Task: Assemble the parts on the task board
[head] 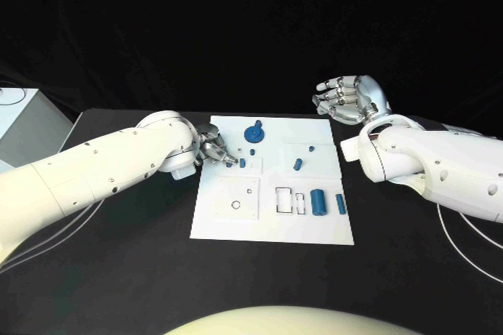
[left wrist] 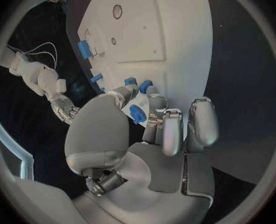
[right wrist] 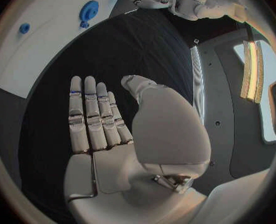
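The fingers of the left hand are seen curled down over the near-left part of the white board, and a small blue peg is close by their tips, not pinched. Just beyond those fingertips, more small blue pegs are lying on the board, with a blue wheel farther out. The right hand is held up off the board's far right corner, fingers loosely curled and side by side, nothing grasped.
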